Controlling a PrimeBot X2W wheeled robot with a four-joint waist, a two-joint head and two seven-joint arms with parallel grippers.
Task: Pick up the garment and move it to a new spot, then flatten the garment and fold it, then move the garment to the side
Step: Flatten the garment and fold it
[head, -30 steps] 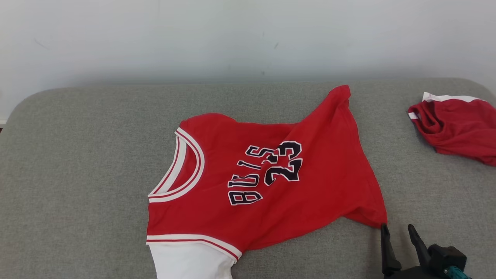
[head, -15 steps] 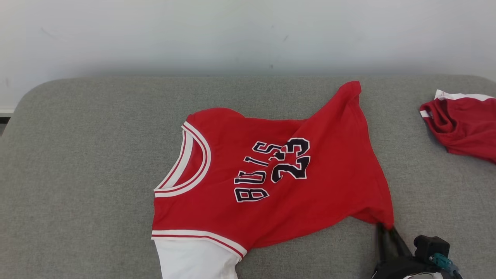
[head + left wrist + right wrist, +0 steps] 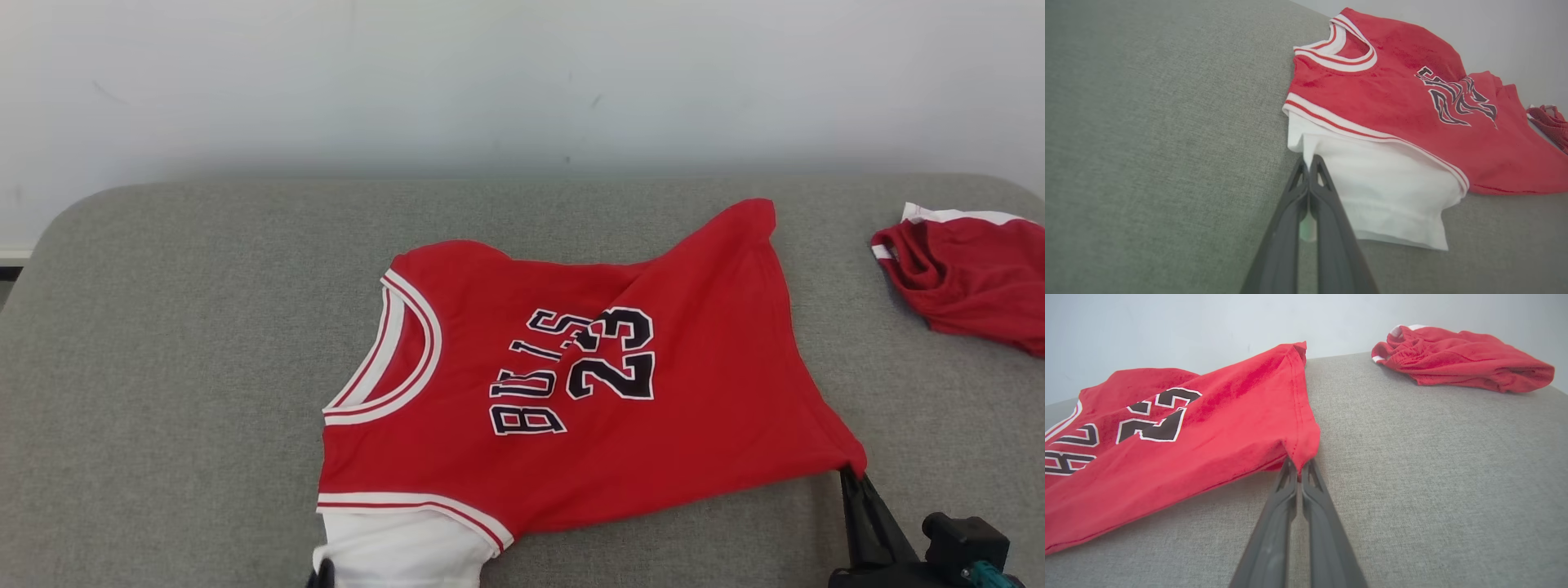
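The garment [image 3: 571, 384] is a red jersey with white trim, black lettering and a white sleeve, lying on the grey cushion [image 3: 163, 327]. My right gripper [image 3: 851, 475] is shut on the jersey's near hem corner [image 3: 1300, 457] at the lower right, and the cloth there is lifted off the cushion. My left gripper [image 3: 1309, 163] is shut on the edge of the white sleeve [image 3: 1380, 183], and its tip peeks in at the bottom edge of the head view [image 3: 320, 576].
A second crumpled red garment [image 3: 967, 278] lies at the cushion's far right edge, also in the right wrist view [image 3: 1457, 357]. A pale wall rises behind the cushion. Bare grey cushion stretches to the left of the jersey.
Both grippers went from open to shut. The right one closed on the hem corner and pulled it right, stretching the jersey. The camera shifted slightly.
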